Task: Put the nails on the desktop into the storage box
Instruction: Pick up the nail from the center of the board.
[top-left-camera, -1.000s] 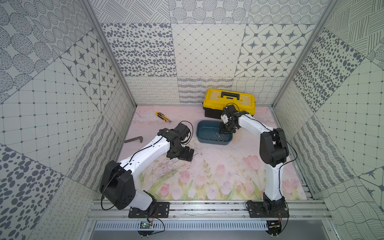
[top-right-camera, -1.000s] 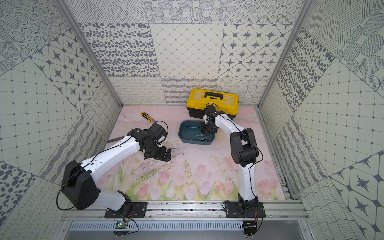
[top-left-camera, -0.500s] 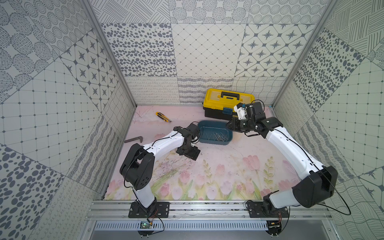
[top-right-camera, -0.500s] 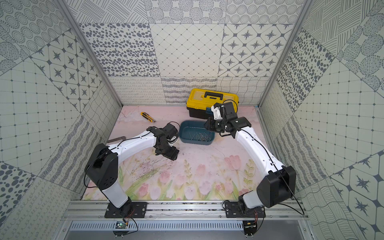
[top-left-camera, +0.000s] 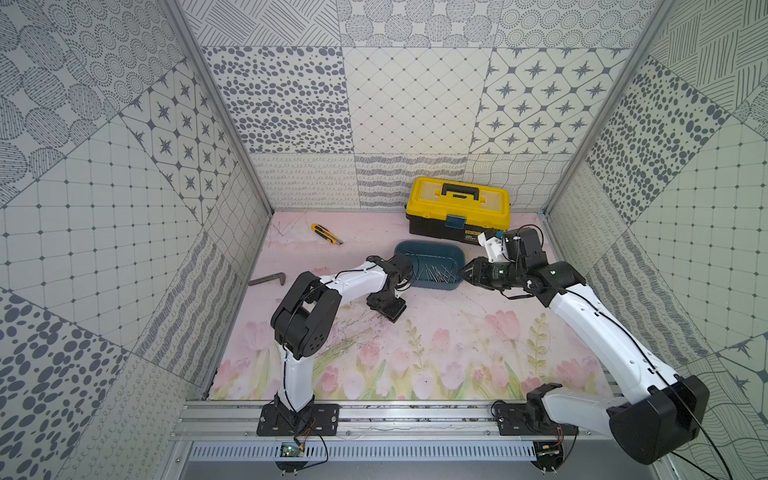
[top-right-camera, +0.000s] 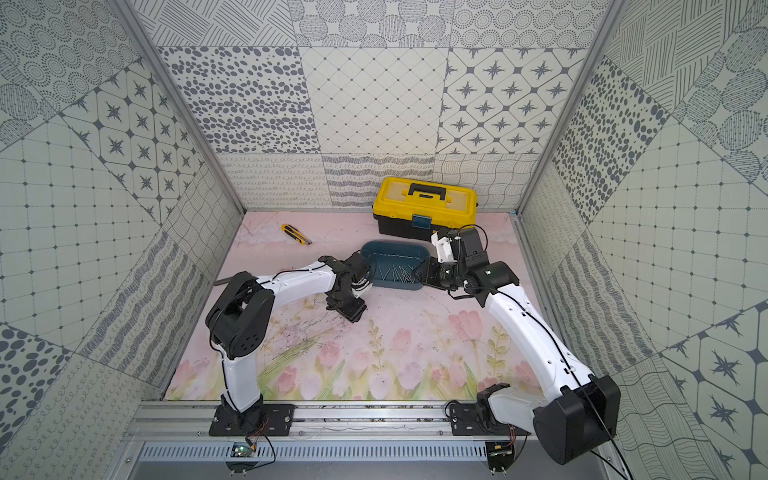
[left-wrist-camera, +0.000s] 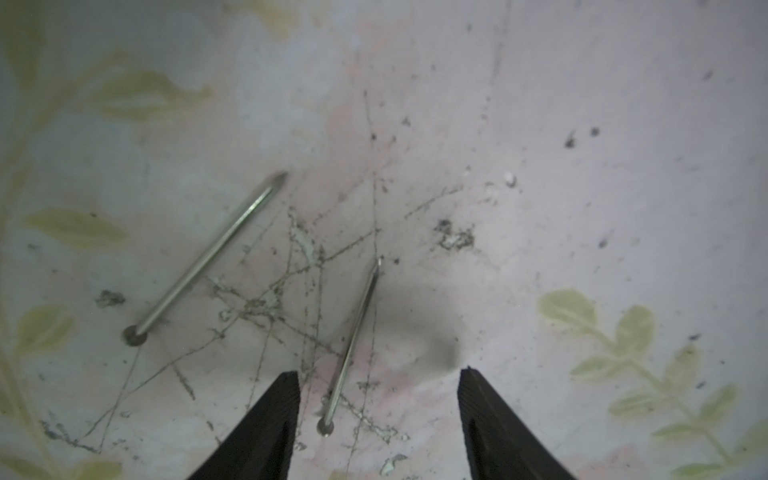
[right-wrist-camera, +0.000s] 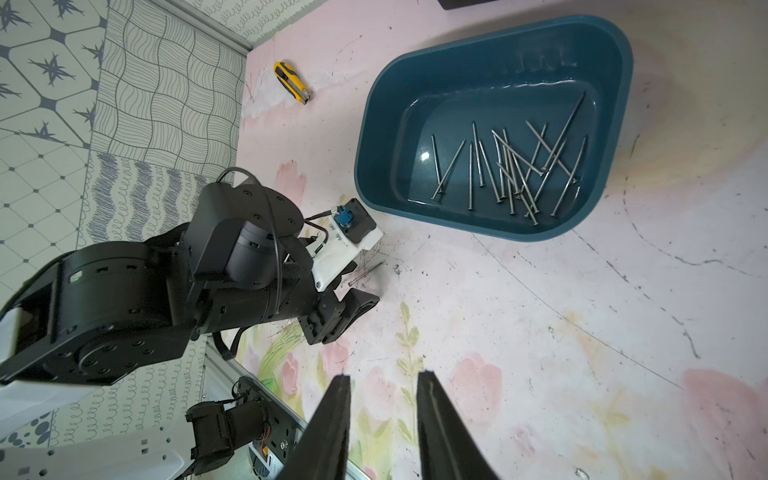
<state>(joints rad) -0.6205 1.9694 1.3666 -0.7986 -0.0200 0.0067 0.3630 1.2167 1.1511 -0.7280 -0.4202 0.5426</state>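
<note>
Several nails (right-wrist-camera: 511, 166) lie in the teal storage box (top-left-camera: 432, 244), which shows in both top views (top-right-camera: 395, 246) and in the right wrist view (right-wrist-camera: 382, 104). Low over the scuffed desktop (left-wrist-camera: 582, 208), in front of the box's left end, my left gripper (left-wrist-camera: 379, 372) (top-left-camera: 390, 311) is open. One nail (left-wrist-camera: 353, 340) lies flat between its fingertips, nearer one of them and touching neither. A second nail (left-wrist-camera: 208, 257) lies off to the side. At the box's right end my right gripper (top-left-camera: 463, 272) (right-wrist-camera: 383, 374) is open by a narrow gap and holds nothing.
A yellow-and-black toolbox (top-left-camera: 457, 208) stands against the back wall behind the box. A yellow utility knife (top-left-camera: 326, 233) lies at the back left, and a dark L-shaped bar (top-left-camera: 268, 279) near the left wall. Patterned walls close in three sides.
The left gripper's jaws have narrowed from wide open and it has shifted a little right. The right gripper has moved from over the box to its right end.
</note>
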